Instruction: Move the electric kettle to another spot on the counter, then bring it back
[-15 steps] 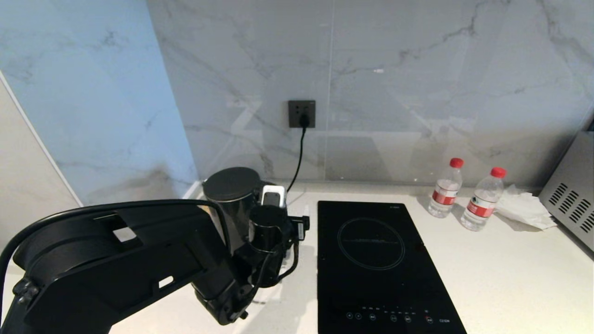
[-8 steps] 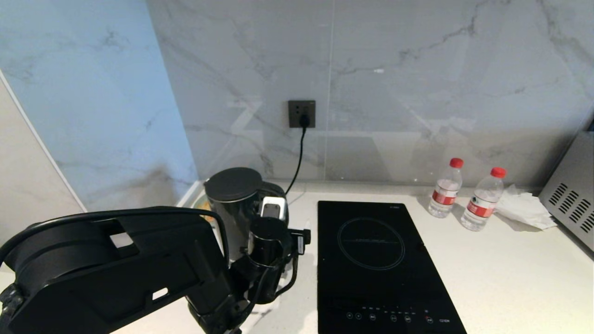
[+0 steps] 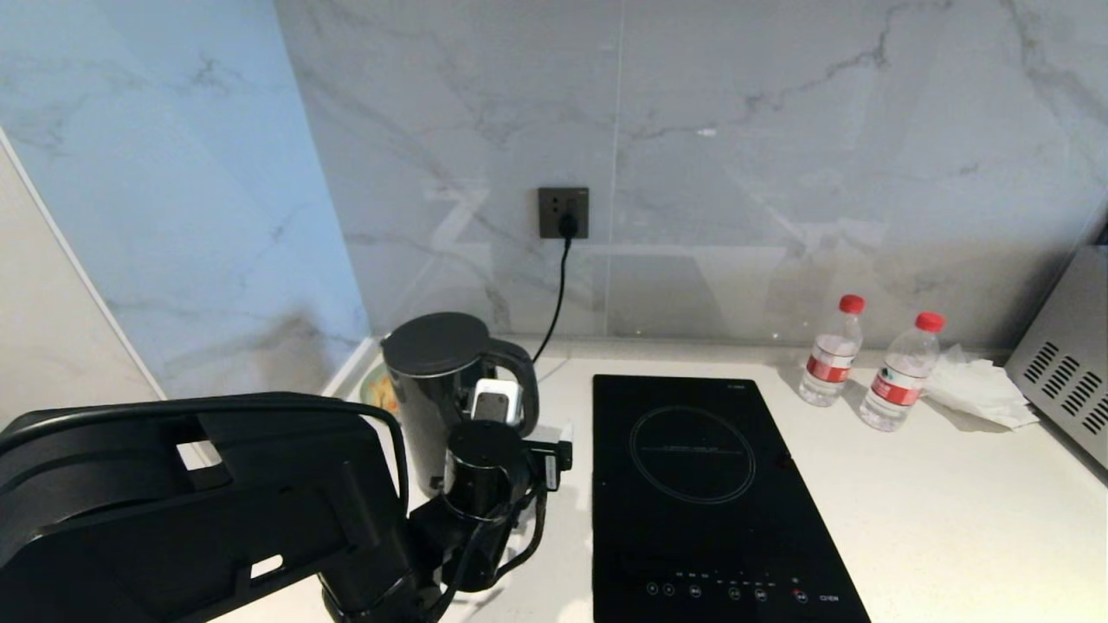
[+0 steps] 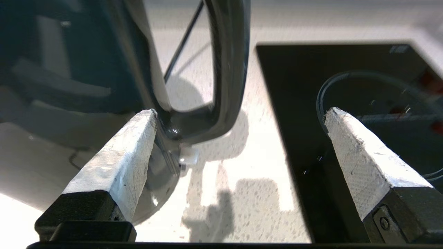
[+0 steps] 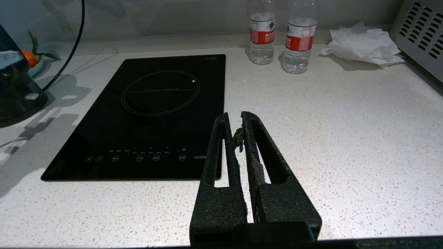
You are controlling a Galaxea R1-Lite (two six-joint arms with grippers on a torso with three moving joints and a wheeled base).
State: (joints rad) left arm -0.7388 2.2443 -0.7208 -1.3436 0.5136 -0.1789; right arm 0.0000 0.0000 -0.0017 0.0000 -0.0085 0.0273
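The electric kettle, glossy black with a flat round lid, stands upright at the back left of the counter. Its loop handle faces the hob. My left gripper hangs just in front of the handle, open. In the left wrist view the handle rises between the two white fingers, closer to one of them, and nothing is gripped. The left gripper is well above the counter, at the height of the kettle's handle. My right gripper is shut and empty, parked over the counter in front of the hob.
A black glass hob lies right of the kettle. A cord runs from the wall socket down behind the kettle. Two water bottles, crumpled tissue and a metal appliance stand at the back right. A small dish with fruit sits behind the kettle.
My left arm has drawn back and down from the kettle, so the handle now shows above the gripper. The kettle has stayed in place.
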